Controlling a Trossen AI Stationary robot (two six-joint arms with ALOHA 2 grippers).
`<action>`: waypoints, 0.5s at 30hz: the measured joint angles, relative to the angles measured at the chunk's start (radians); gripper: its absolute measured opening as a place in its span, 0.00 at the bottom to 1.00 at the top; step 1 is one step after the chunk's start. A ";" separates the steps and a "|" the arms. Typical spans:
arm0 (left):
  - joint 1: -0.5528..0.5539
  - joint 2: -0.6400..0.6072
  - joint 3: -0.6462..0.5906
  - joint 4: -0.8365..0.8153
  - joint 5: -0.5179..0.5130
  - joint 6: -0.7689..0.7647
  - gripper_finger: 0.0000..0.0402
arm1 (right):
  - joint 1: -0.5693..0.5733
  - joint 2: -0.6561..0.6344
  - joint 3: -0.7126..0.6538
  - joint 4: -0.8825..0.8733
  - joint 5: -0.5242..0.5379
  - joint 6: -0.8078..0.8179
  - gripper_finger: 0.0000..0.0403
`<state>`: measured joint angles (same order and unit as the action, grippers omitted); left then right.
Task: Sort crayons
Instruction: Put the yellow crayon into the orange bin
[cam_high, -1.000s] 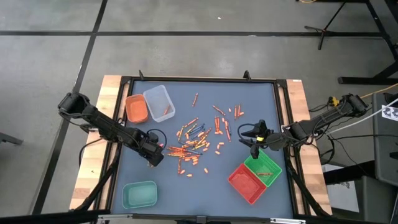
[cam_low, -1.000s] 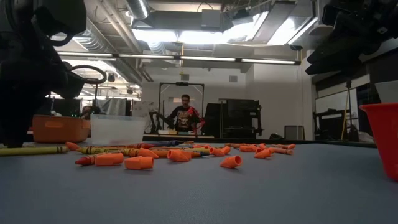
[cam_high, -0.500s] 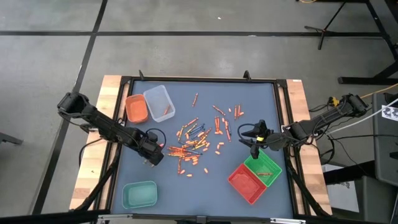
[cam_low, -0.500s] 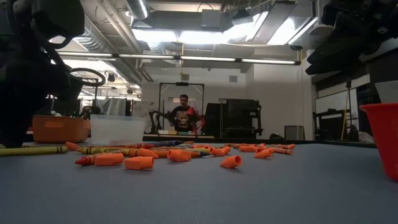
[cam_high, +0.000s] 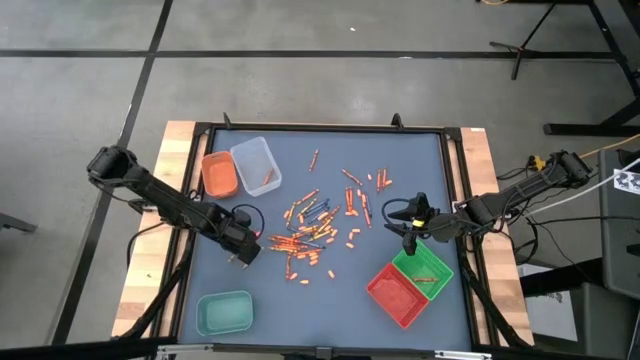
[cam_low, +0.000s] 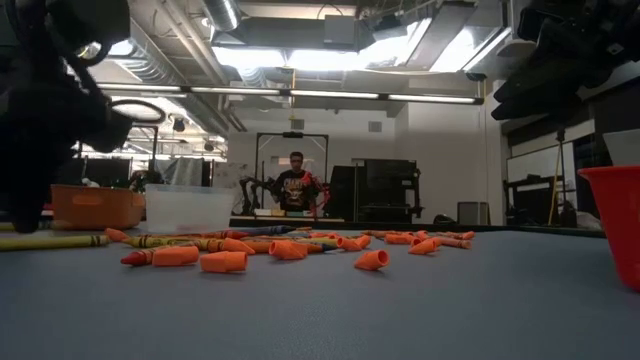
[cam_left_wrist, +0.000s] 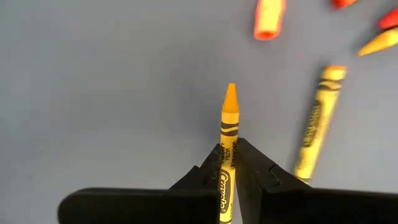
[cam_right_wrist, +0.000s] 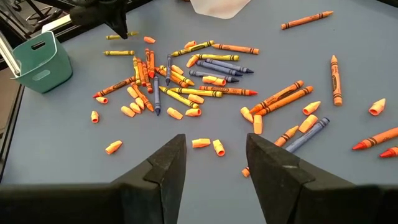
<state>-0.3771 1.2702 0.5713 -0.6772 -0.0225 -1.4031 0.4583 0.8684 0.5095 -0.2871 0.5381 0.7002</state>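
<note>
Yellow crayon (cam_left_wrist: 228, 134) pinched in left end effector (cam_left_wrist: 229, 163), tip fwd, right end effector (cam_right_wrist: 212, 151) open

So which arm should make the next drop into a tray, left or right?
Left. The left gripper is shut on a yellow crayon at the pile's left edge, ready to carry. The right gripper is open with nothing in it, near the green tray.

Bare mat (cam_high: 240, 280) between teal tray (cam_high: 224, 312) and crayons (cam_high: 310, 232) (seemingly unobstructed).
</note>
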 joint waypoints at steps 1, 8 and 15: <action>0.000 -0.015 0.000 0.000 -0.010 0.000 0.03 | 0.000 0.000 0.000 0.000 0.000 0.000 0.41; 0.025 -0.118 0.001 0.008 -0.090 0.033 0.03 | 0.000 0.000 0.000 0.000 0.000 0.000 0.41; 0.101 -0.213 0.002 0.015 -0.180 0.151 0.03 | 0.000 0.000 0.000 0.000 0.000 0.000 0.41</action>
<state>-0.2763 1.0571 0.5735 -0.6618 -0.2028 -1.2519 0.4583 0.8684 0.5095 -0.2867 0.5381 0.7002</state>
